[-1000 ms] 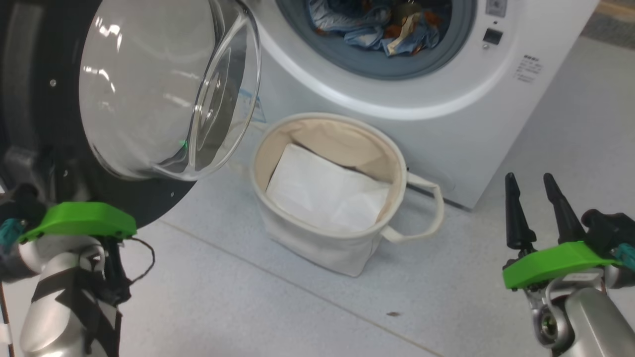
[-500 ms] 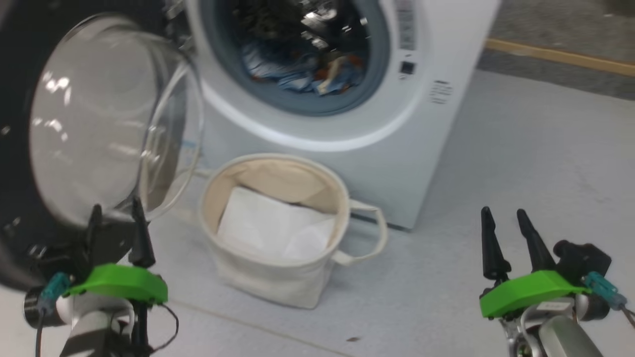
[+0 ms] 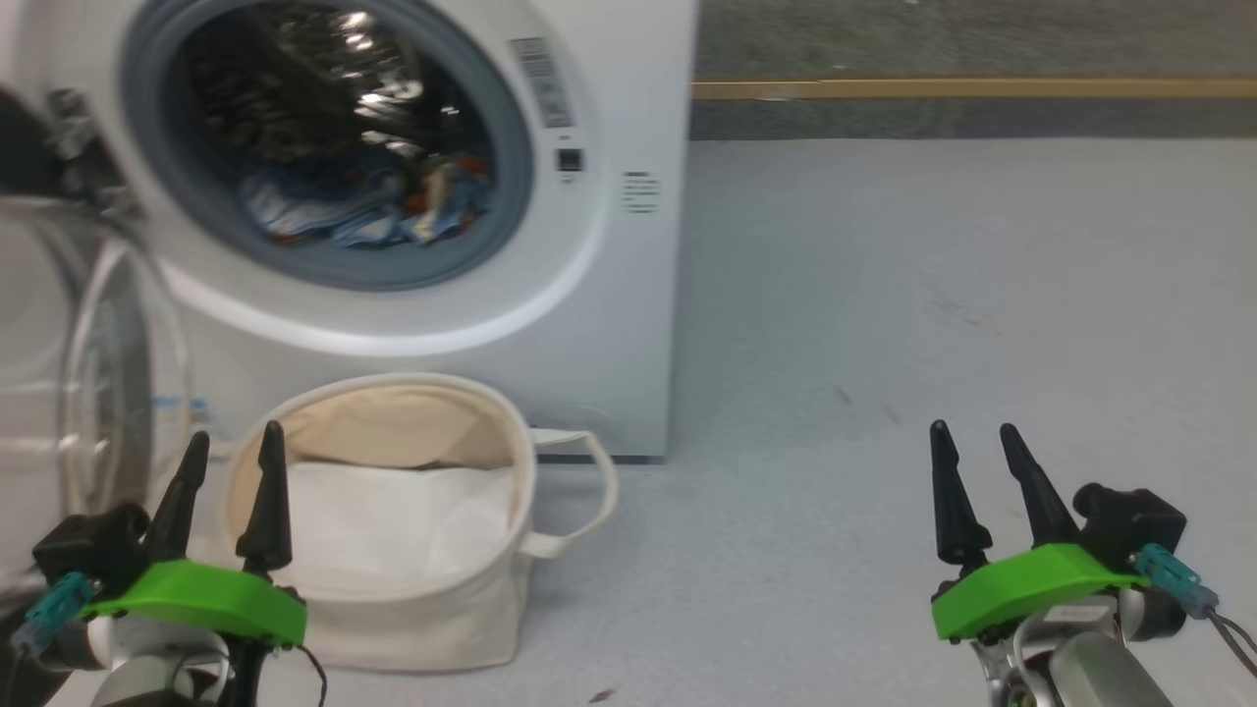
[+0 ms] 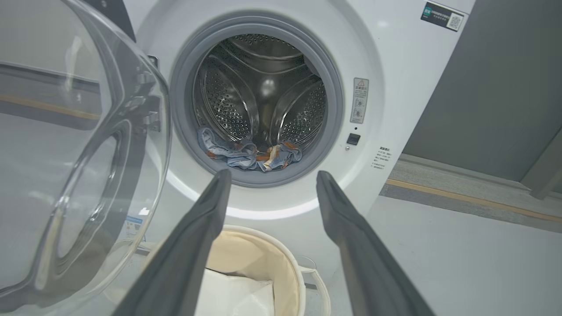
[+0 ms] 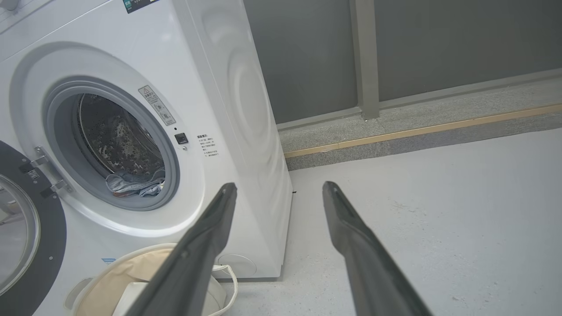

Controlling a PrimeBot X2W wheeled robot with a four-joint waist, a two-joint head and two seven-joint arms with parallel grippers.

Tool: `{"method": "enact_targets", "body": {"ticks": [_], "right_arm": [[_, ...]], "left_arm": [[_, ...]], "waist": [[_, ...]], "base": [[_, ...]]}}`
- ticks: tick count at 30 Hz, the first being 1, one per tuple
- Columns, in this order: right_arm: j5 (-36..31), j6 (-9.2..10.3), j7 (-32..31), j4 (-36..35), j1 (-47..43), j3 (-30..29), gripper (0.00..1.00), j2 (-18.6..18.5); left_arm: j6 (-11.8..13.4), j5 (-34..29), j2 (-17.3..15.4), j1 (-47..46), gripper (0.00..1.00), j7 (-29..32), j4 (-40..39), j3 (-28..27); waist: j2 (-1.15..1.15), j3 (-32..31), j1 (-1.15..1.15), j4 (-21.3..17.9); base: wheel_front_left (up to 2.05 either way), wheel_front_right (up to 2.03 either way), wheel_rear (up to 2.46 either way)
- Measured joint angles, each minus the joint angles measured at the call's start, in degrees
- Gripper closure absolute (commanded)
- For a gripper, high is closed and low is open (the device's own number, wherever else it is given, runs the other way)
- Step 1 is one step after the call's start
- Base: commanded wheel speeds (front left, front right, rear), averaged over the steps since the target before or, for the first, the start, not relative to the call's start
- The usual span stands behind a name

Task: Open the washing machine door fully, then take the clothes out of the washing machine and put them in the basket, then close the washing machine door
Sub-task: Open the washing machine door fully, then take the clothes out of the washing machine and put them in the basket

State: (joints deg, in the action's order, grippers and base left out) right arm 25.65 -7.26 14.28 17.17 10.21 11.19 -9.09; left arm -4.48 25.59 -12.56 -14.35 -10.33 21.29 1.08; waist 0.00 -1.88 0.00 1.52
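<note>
Black, tapered fingers of the left gripper (image 3: 237, 434) are standing spread wide, pinching nothing, and are pointing toward the washing machine (image 3: 628, 324). Just ahead of and below those tips, the basket (image 3: 422, 619) is sitting on the floor against the washer's front, with a flat white liner sheet (image 3: 393, 520) lying inside it. Beyond the tips and higher up, the clothes (image 3: 363, 206) are lying in a light-blue heap with orange patches at the bottom of the steel drum (image 4: 259, 87), behind the grey rim of the opening. On this gripper's outer, left side the washing machine door (image 3: 59, 393) is hanging swung out, its clear glass dome bulging near the fingers but apart from them. The right gripper (image 3: 973, 429) is hovering well off to the right over bare grey floor (image 3: 933, 295), its fingers likewise spread and empty, with the washer's corner lying ahead and to its left.
</note>
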Motion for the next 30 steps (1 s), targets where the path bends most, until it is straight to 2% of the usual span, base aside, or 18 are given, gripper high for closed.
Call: {"method": "enact_targets", "body": {"ticks": [6, 12, 21, 25, 30], "right_arm": [[0.0, 0.0, 0.0, -0.16, 0.05, 0.05, 0.0, 0.02], [0.0, 0.0, 0.0, -0.48, 0.11, -0.82, 0.0, 0.02], [-0.01, 0.0, 0.0, -0.83, 0.07, -1.11, 0.0, 0.01], [-0.02, 0.0, 0.0, -1.02, 0.06, -1.91, 0.0, -0.04], [-0.36, 0.0, 0.0, -1.02, 0.03, -2.33, 0.0, -0.25]], "left_arm": [[-1.34, 2.07, -1.44, 0.38, 0.0, 1.71, -0.35, 0.09], [-0.62, 2.92, -1.82, 0.39, 0.0, 2.31, -0.7, -0.35], [1.07, 1.54, -3.69, 2.06, 0.0, 2.9, -0.69, -0.18], [2.91, -0.34, -4.25, 2.14, 0.0, 1.87, -0.63, -0.27], [2.92, 0.3, -4.23, 2.14, 0.0, 1.56, -0.11, -0.36]], "waist": [[0.0, 0.34, 0.0, -5.36], [0.0, 0.94, 0.0, -8.58], [0.0, 0.28, 0.0, -9.24], [0.0, 0.12, 0.0, -9.01], [0.0, -0.18, 0.0, -8.92]], "base": [[0.0, 0.0, 0.0], [0.0, 0.0, 0.0], [0.0, 0.0, 0.0], [0.0, 0.0, 0.0], [0.0, 0.0, 0.0]]}}
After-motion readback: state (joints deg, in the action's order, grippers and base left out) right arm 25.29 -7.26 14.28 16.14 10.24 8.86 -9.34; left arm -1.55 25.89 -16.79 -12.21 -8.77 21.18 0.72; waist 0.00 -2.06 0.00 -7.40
